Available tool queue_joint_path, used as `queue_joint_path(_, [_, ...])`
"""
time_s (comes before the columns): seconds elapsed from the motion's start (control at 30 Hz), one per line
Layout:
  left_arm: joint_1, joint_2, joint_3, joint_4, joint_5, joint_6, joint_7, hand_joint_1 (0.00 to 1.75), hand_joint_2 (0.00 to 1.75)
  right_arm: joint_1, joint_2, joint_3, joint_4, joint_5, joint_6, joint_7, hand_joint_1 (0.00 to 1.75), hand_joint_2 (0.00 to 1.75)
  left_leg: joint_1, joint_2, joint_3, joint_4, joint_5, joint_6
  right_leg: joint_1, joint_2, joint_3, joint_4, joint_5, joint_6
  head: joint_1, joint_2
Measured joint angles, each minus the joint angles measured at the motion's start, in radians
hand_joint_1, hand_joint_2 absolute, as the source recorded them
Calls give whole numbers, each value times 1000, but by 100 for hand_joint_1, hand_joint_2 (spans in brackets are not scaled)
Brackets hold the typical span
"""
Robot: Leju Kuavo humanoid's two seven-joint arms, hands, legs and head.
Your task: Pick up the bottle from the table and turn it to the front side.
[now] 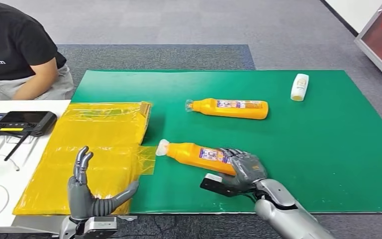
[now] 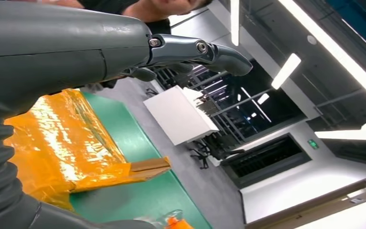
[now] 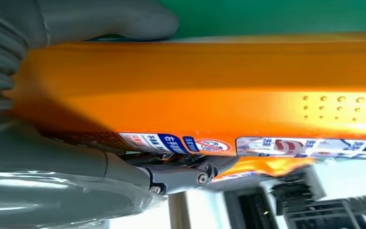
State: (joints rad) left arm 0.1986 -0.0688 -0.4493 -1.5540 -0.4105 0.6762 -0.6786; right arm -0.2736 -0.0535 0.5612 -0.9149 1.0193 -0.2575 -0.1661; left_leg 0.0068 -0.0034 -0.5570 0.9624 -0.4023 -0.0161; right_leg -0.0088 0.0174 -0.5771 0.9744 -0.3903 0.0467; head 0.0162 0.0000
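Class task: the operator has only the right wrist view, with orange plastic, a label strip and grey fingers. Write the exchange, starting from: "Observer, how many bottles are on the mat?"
Observer: Three. Two orange ones and a small white bottle at the far right of the green mat.
Operator: Which is the right hand on?
Observer: The right hand is wrapped around the base end of the nearer orange bottle, which lies on its side.
Operator: And the left hand?
Observer: The left hand is open over the yellow plastic bag, holding nothing.
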Motion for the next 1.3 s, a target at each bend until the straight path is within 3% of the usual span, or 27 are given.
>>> queue_joint_path(0.1, [-10,-2,0,-10,190,-127,-10,0,175,69,9,-25,-75,-186,10,-130,175,175,0,0,-1,0,0,0,0,1,1,0,-1,1,0,0])
queue_joint_path(0.2, [-15,-10,6,-12,332,-253,6,0,175,139,15,-39,-160,-308,22,-194,175,175,1,0,-5,0,-1,-1,0,0,-2,1,-2,0,0,0])
queue_joint_path(0.57, [-34,-47,35,24,618,-557,87,0,175,252,21,-41,-310,-393,29,-229,175,175,0,0,-20,0,1,0,0,-1,-16,1,-1,1,0,0])
queue_joint_path(0.87, [-114,-48,4,105,586,-729,190,0,175,220,36,-22,-313,-377,-57,-254,175,175,0,0,-23,0,1,0,0,-1,-19,2,-1,1,0,0])
queue_joint_path(1.3, [-235,-36,-76,217,466,-857,204,0,175,142,69,-22,-263,-405,-75,-277,175,175,0,0,-25,0,2,1,0,-2,-21,2,0,1,0,0])
